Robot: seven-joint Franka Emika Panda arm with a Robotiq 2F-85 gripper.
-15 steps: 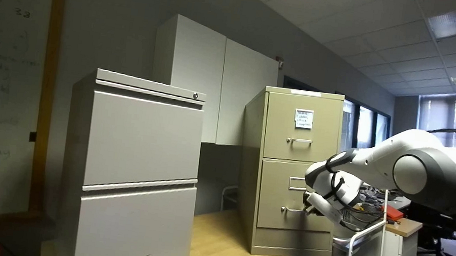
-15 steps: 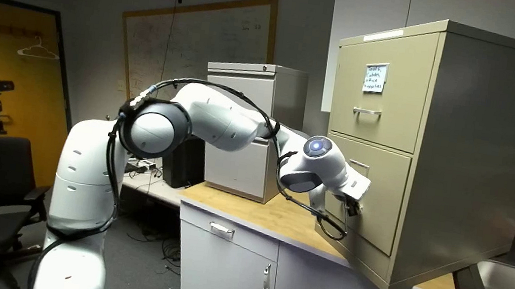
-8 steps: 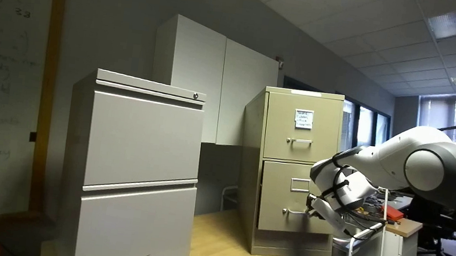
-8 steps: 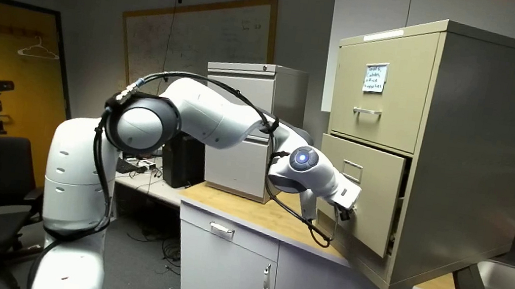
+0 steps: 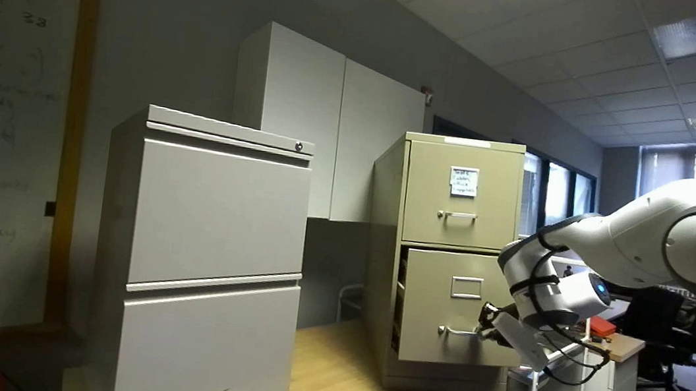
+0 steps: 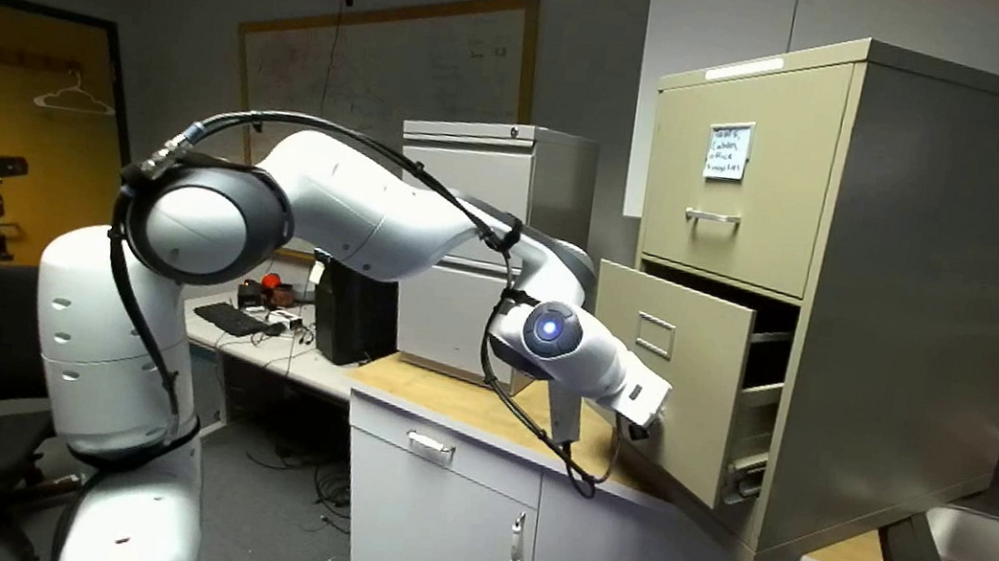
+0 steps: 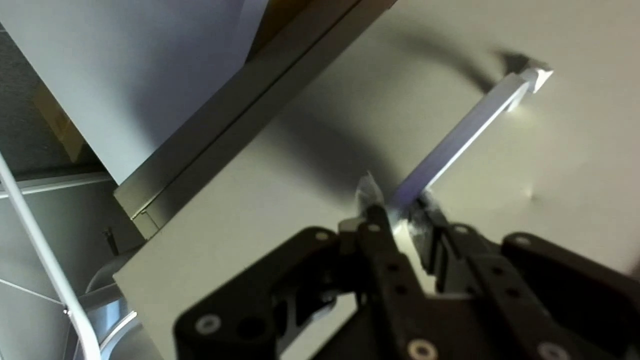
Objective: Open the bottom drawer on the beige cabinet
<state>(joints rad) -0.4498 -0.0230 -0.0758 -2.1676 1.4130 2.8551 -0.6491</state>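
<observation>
Wooden desk, beige cabinet to the right, bottom drawer partly out.
Tool pinches the metal pull near its right end, as far as blur allows.

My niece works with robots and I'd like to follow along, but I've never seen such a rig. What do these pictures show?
The white jointed machine is a robot arm, ending in a two-fingered end effector. Two pictures come from cameras outside the robot; the close-up comes from one on its wrist. On the wooden countertop stand a beige cabinet and a pale grey cabinet. In the close-up, black fingers sit on either side of a metal pull, apparently gripping it. That pull belongs to the beige cabinet's bottom drawer, which stands partly open.
</observation>
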